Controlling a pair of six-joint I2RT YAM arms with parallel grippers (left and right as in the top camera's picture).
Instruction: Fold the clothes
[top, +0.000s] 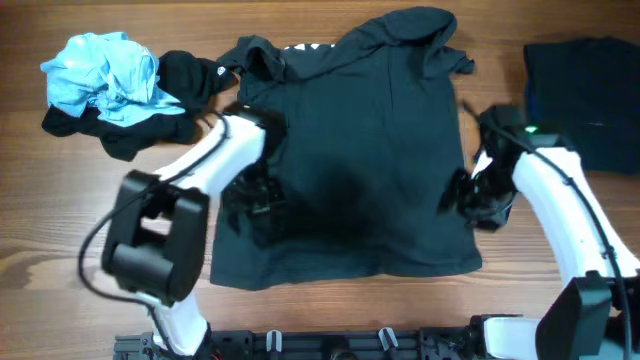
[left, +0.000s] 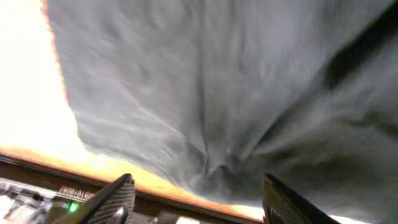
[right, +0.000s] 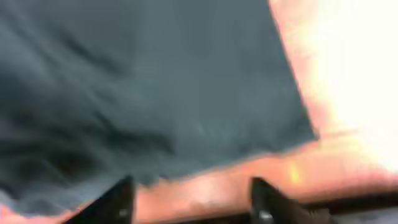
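Observation:
A large black T-shirt (top: 360, 150) lies spread flat on the table, with a strip of white print (top: 308, 47) showing at its collar end. My left gripper (top: 255, 200) hovers over the shirt's left side. In the left wrist view it (left: 199, 199) stands open above wrinkled black cloth (left: 236, 93) near the hem, gripping nothing. My right gripper (top: 465, 190) is at the shirt's right edge. Seen from the right wrist, it (right: 189, 199) is open over bare wood just past the shirt's edge (right: 155, 81).
A crumpled light blue garment (top: 105, 75) lies on another black garment (top: 190, 75) at the back left. A folded dark garment (top: 585, 95) sits at the back right. The arms' bases and a rail (top: 340, 345) line the table's front edge.

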